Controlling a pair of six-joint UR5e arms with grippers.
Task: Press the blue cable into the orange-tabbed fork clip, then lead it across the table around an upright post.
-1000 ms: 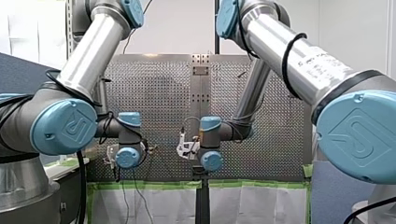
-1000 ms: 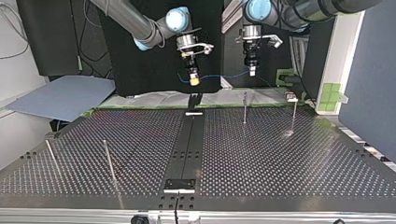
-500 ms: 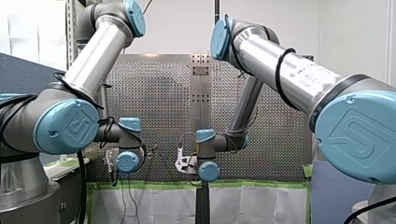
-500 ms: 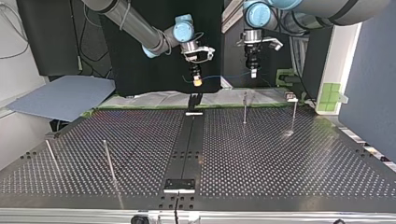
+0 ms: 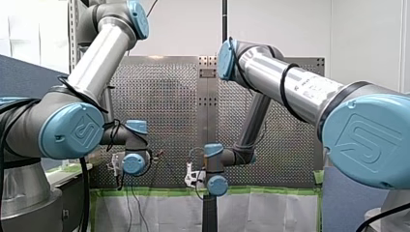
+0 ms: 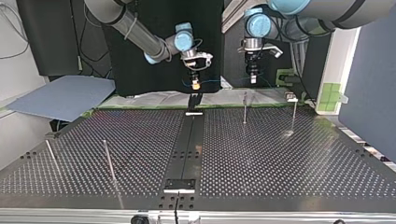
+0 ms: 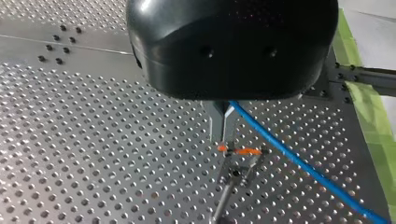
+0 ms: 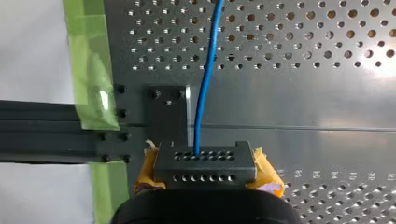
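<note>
Blue cable, one, clamped by left gripper and right gripper; four posts stand.

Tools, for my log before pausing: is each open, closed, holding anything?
Left tool: closed on the blue cable.
Right tool: closed on the blue cable.

— What sort of place is this?
— A robotics lab. The left arm and the right arm, both industrial, reach over a perforated metal table with thin posts standing in it.
— What else shows it?
— Green tape along the table's edge, a black screen behind the rig, a blue partition beside it, and bare white walls.
</note>
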